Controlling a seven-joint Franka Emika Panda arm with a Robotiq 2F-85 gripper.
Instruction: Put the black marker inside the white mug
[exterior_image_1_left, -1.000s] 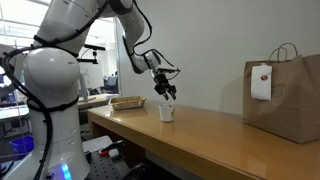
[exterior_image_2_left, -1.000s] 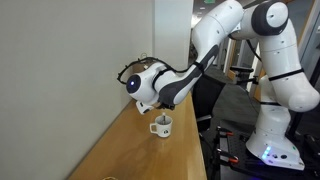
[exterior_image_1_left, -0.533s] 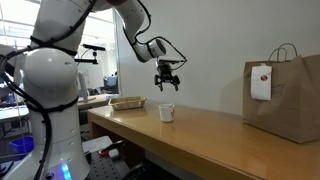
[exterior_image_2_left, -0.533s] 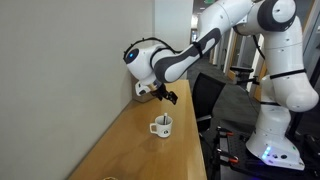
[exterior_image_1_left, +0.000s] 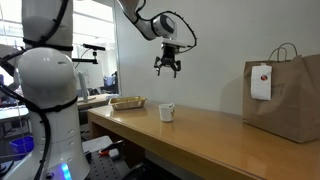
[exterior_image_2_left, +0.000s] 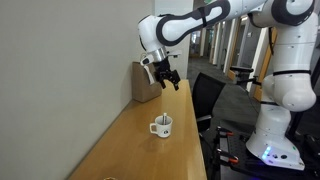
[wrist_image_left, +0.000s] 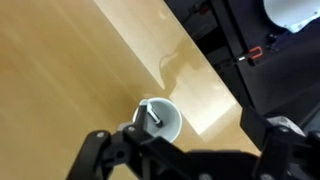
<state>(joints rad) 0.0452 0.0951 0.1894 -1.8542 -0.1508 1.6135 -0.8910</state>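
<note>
The white mug (exterior_image_1_left: 166, 112) stands upright on the wooden table (exterior_image_1_left: 210, 140); it also shows in the other exterior view as the white mug (exterior_image_2_left: 163, 126). In the wrist view the black marker (wrist_image_left: 154, 115) leans inside the white mug (wrist_image_left: 161, 121), its lighter end up. My gripper (exterior_image_1_left: 167, 69) hangs well above the mug, open and holding nothing; it is seen again as the gripper (exterior_image_2_left: 168, 80). In the wrist view the dark fingers (wrist_image_left: 120, 158) spread wide across the bottom of the picture.
A brown paper bag (exterior_image_1_left: 283, 90) with a white tag stands at one end of the table. A shallow tan tray (exterior_image_1_left: 127, 102) lies beyond the mug. A brown bag (exterior_image_2_left: 145, 82) stands against the wall at the table's far end.
My gripper opened just above the mug, left the marker inside it, and rose straight up well clear of the mug.
</note>
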